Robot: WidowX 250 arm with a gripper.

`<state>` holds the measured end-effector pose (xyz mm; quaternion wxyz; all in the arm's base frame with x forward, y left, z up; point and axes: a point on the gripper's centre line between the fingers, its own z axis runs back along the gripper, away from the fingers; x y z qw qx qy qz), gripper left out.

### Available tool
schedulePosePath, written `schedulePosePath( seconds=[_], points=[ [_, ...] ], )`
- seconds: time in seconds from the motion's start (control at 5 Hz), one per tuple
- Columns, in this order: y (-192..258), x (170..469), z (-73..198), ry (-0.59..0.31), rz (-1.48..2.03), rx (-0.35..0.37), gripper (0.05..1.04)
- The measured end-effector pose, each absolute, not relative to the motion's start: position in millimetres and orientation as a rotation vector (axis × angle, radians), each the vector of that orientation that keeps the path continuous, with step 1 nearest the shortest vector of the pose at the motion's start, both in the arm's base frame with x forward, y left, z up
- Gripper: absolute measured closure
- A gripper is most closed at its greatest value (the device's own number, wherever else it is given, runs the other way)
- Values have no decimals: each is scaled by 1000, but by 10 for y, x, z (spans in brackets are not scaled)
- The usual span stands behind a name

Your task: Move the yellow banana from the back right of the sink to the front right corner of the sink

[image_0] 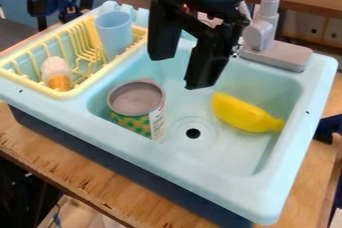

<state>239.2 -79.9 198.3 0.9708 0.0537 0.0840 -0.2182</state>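
Over the basin (220, 154), the gripper (180, 73) hangs open wide, nothing in its grasp! The can (138, 114) stands rack-side, the yellow toy (242, 114) lies beyond the drain (193, 133); good work on either means centring first, descending straight, closing gently, clear of walls.

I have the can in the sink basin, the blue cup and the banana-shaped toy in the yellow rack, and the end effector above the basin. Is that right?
Not quite: the camera view shows the banana-shaped toy in the sink basin, not the yellow rack. The can, blue cup and end effector are as you say.
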Motion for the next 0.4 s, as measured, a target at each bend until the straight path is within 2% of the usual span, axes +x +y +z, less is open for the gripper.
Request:
schedulePosePath(
  seconds=[0.2, 0.4],
  points=[
    [-799, 2404, 1918, 193, -451, 111, 83],
    [-851, 2726, 1700, 160, -624, 114, 83]
  ],
)
